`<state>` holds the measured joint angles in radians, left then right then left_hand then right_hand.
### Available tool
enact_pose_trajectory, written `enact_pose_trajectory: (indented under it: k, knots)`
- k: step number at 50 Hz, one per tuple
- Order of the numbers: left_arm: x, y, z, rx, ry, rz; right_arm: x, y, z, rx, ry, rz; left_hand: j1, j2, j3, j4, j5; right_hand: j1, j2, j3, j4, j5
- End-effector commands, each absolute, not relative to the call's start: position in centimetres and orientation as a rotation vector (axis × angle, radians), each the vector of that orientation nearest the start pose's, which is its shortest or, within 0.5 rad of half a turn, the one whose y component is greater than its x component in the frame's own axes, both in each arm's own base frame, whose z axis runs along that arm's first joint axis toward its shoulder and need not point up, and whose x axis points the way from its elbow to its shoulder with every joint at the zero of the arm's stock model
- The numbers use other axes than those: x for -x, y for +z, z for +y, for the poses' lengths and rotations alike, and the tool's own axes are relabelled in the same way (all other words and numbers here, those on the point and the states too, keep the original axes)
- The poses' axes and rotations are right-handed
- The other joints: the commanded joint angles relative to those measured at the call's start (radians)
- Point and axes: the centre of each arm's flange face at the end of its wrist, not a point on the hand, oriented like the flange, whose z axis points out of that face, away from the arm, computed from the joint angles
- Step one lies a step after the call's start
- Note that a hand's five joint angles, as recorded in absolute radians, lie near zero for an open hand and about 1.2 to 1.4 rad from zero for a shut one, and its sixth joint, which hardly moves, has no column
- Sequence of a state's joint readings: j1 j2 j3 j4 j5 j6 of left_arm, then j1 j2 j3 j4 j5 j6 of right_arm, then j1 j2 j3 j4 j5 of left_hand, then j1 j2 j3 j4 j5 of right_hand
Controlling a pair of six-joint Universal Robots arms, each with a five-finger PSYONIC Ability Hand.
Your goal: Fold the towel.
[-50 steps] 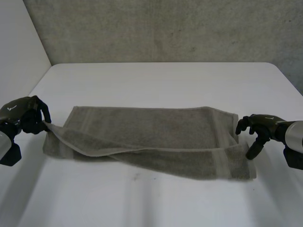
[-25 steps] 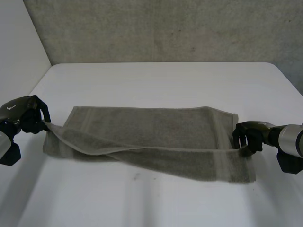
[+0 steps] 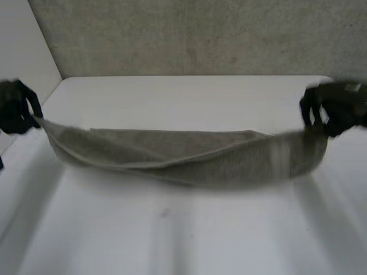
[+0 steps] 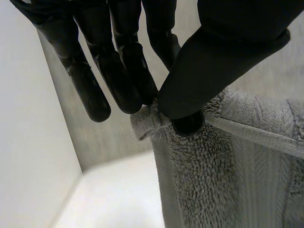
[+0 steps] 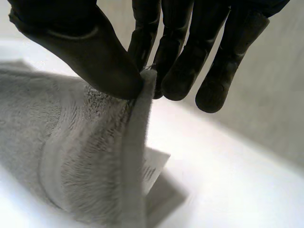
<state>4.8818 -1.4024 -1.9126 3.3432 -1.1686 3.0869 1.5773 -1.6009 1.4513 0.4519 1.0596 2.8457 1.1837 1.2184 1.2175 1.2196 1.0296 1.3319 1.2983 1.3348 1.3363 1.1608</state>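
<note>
We see the left robot hand (image 4: 118, 71) pinching one end corner of the towel (image 3: 189, 157), with the thumb pressing the hem against the fingertips (image 4: 137, 96). The right robot hand (image 5: 85, 47) grips the opposite end the same way, thumb and fingers closed on the edge of the cloth. In the head view both robot hands are raised above the table (image 3: 189, 94), well apart, with the grey towel slung between them. Its upper edge hangs in a shallow curve, and its lower part seems to rest on the table. Near the right robot hand we make out a small white label (image 5: 153, 172) at the towel's hem. Behind the table stands a rough grey wall (image 3: 200, 34).
</note>
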Motion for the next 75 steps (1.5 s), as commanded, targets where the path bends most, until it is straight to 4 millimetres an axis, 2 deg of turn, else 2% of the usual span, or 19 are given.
enact_pose_trajectory:
  k: [1, 6, 11, 19, 31, 34, 36, 37, 38, 39, 41, 44, 47, 55, 60, 64, 66, 71, 75]
  knots:
    - [12.6, 32.2, -25.7, -0.189, -2.558, 2.199, -18.0, 38.3, -22.0, 0.808, -1.966, 1.994, 0.213, 0.178, 0.179, 0.177, 0.192, 0.064, 0.098, 0.061, 0.060, 0.061]
    - [12.7, 31.7, -25.7, -0.160, -2.551, 2.250, -17.9, 36.7, -22.1, 0.824, -1.871, 2.070, 0.213, 0.178, 0.179, 0.177, 0.192, 0.064, 0.098, 0.061, 0.060, 0.061]
    - [12.6, 26.9, -26.6, -0.091, -2.367, 2.477, -17.9, 30.3, -23.5, 1.006, -1.613, 2.267, 0.213, 0.178, 0.179, 0.177, 0.192, 0.064, 0.098, 0.061, 0.060, 0.061]
    - [12.4, 21.1, -28.9, -0.076, -2.104, 2.709, -17.8, 25.4, -26.1, 1.088, -1.428, 2.377, 0.213, 0.178, 0.179, 0.177, 0.192, 0.064, 0.098, 0.061, 0.060, 0.061]
    - [16.3, 20.0, -34.0, -0.319, -2.096, 2.698, -20.7, 22.7, -32.2, 1.171, -1.534, 2.447, 0.213, 0.178, 0.179, 0.177, 0.192, 0.064, 0.098, 0.061, 0.060, 0.061]
    - [17.5, 22.8, -36.5, -0.308, -2.245, 2.579, -22.3, 25.1, -34.3, 1.185, -1.725, 2.386, 0.213, 0.178, 0.179, 0.177, 0.192, 0.064, 0.098, 0.061, 0.060, 0.061]
    - [19.0, 28.2, -38.5, -0.273, -2.493, 2.397, -23.5, 31.2, -36.6, 1.082, -2.089, 2.184, 0.213, 0.178, 0.179, 0.177, 0.192, 0.064, 0.098, 0.061, 0.060, 0.061]
    - [19.0, 28.3, -38.5, -0.273, -2.494, 2.396, -23.5, 31.3, -36.6, 1.081, -2.091, 2.183, 0.213, 0.178, 0.179, 0.177, 0.192, 0.064, 0.098, 0.061, 0.060, 0.061]
    - [19.4, 31.5, -39.1, -0.239, -2.633, 2.283, -23.8, 35.4, -37.4, 0.975, -2.303, 2.015, 0.213, 0.178, 0.179, 0.177, 0.192, 0.064, 0.098, 0.061, 0.060, 0.061]
    - [19.4, 31.6, -39.1, -0.239, -2.634, 2.282, -23.8, 35.5, -37.4, 0.974, -2.305, 2.013, 0.213, 0.178, 0.179, 0.177, 0.192, 0.064, 0.098, 0.061, 0.060, 0.061]
    - [19.6, 38.2, -39.3, -0.142, -2.895, 2.043, -23.6, 43.2, -37.3, 0.720, -2.611, 1.638, 0.213, 0.178, 0.179, 0.177, 0.192, 0.064, 0.098, 0.061, 0.060, 0.061]
    - [18.9, 42.7, -38.7, 0.009, -3.067, 1.879, -23.2, 46.6, -36.4, 0.585, -2.670, 1.478, 0.213, 0.178, 0.179, 0.177, 0.192, 0.064, 0.098, 0.061, 0.060, 0.061]
    - [18.7, 43.5, -38.6, 0.081, -3.102, 1.848, -23.2, 46.3, -36.3, 0.594, -2.642, 1.508, 0.213, 0.178, 0.179, 0.177, 0.192, 0.064, 0.098, 0.061, 0.060, 0.061]
    - [18.0, 37.3, -39.3, 0.216, -2.860, 2.158, -24.3, 38.1, -35.4, 0.765, -2.236, 1.945, 0.213, 0.178, 0.179, 0.177, 0.192, 0.064, 0.098, 0.061, 0.060, 0.061]
    - [17.3, 29.0, -38.3, 0.284, -2.521, 2.471, -23.9, 31.7, -33.9, 0.883, -2.043, 2.106, 0.213, 0.178, 0.179, 0.177, 0.192, 0.064, 0.098, 0.061, 0.060, 0.061]
    - [16.9, 25.3, -37.4, 0.291, -2.382, 2.589, -23.7, 28.1, -33.1, 0.891, -1.975, 2.152, 0.213, 0.178, 0.179, 0.177, 0.192, 0.064, 0.098, 0.061, 0.060, 0.061]
    - [17.2, 22.3, -36.1, 0.226, -2.293, 2.685, -23.6, 23.9, -32.2, 0.909, -1.885, 2.210, 0.213, 0.178, 0.179, 0.177, 0.192, 0.064, 0.098, 0.061, 0.060, 0.061]
    - [16.7, 18.6, -34.3, 0.106, -2.170, 2.747, -23.1, 18.0, -30.3, 0.994, -1.728, 2.320, 0.213, 0.178, 0.179, 0.177, 0.192, 0.064, 0.098, 0.061, 0.060, 0.061]
    - [16.2, 17.4, -33.1, 0.052, -2.095, 2.763, -22.7, 16.2, -28.8, 1.074, -1.652, 2.371, 0.213, 0.178, 0.179, 0.177, 0.192, 0.064, 0.098, 0.061, 0.060, 0.061]
